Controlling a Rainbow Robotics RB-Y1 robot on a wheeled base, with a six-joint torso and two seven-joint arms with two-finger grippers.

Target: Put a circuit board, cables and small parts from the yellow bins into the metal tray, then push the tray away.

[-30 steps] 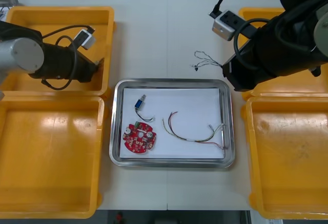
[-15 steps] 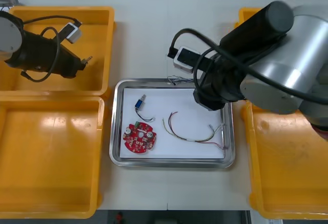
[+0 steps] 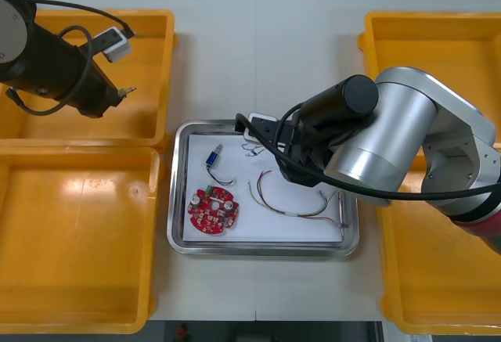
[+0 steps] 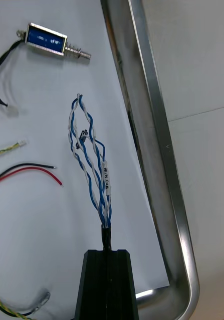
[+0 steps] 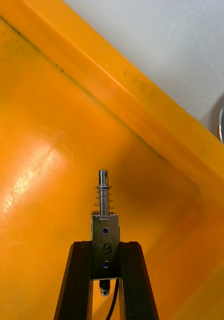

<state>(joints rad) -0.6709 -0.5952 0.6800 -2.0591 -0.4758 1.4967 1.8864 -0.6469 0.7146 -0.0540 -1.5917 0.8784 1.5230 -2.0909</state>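
Right gripper [image 4: 107,252]: the 2 black fingers are pressed together on the end of a twisted blue and white cable [image 4: 91,165]. It is pinched at the black sleeve, and its loops fan out straight ahead of the fingertips.
- The loops are over the white liner of the shiny metal tray [image 4: 152,125], with the tray's rim running close along 1 side of the fingers. I cannot tell whether the loops rest on the liner or hang just above it.
- Farther ahead of the fingertips lies a small blue-bodied metal part [image 4: 47,41]. On the side away from the rim is a loose red, black and yellow cable [image 4: 29,170].
- In the front view, a round red circuit board [image 3: 213,209] is also in the tray.

Left gripper [image 5: 105,245]: 2 fingers pinch a small metal part with a spring plunger [image 5: 104,210]. The plunger points ahead, over the far-left yellow bin [image 3: 149,52].

Risks, as I judge them:
- If let go this near the rim, the springy loops may flop onto or over it.
- A loop could catch a fingertip as the fingers open and be dragged back out.
- A sideways shift risks tangling with the loose cable.
- The left grip is narrow and low on the part, so a quick swing could twist or drop it.
- The right arm covers much of the tray, so if the left arm enters early the 2 arms may collide.
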